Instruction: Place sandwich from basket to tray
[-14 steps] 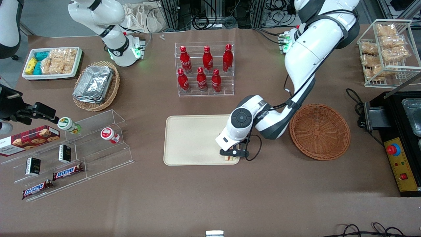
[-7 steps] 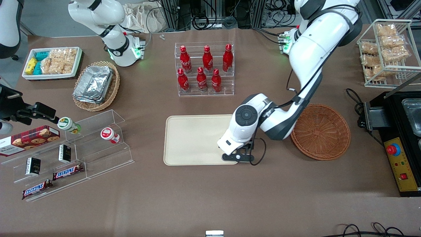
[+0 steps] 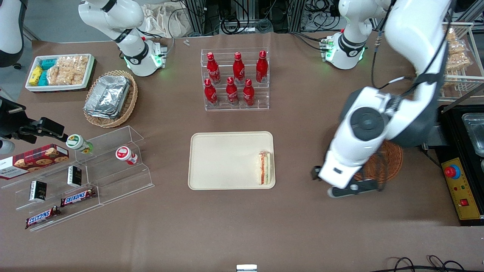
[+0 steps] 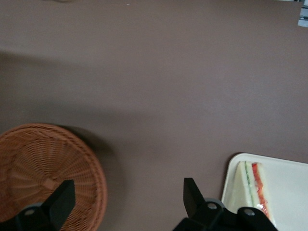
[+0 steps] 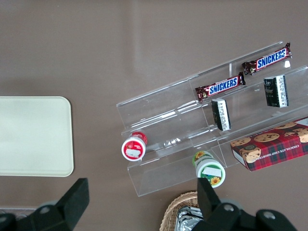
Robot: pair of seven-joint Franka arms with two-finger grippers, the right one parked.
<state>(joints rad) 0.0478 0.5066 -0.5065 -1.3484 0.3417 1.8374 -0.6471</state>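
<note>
The sandwich [image 3: 264, 168] lies on the cream tray [image 3: 223, 158], at the edge toward the working arm's end, with its red and green filling showing. It also shows in the left wrist view [image 4: 252, 185] on the tray's corner [image 4: 288, 192]. My left gripper [image 3: 349, 185] hangs high above the table between the tray and the reddish-brown basket [image 3: 391, 162]. It is open and empty, with the fingers [image 4: 192, 195] spread wide over bare table beside the basket [image 4: 43, 173]. The arm hides most of the basket in the front view, and the part of the basket seen from the wrist holds nothing.
A clear rack of red bottles [image 3: 235, 79] stands farther from the front camera than the tray. A wire rack of snack packets [image 3: 453, 56] and a black machine [image 3: 461, 158] sit at the working arm's end. A clear shelf with snacks [image 3: 83, 170] sits at the parked arm's end.
The gripper has let go of the sandwich on the tray, risen, and swung away toward the basket. The sandwich now lies uncovered on the tray.
</note>
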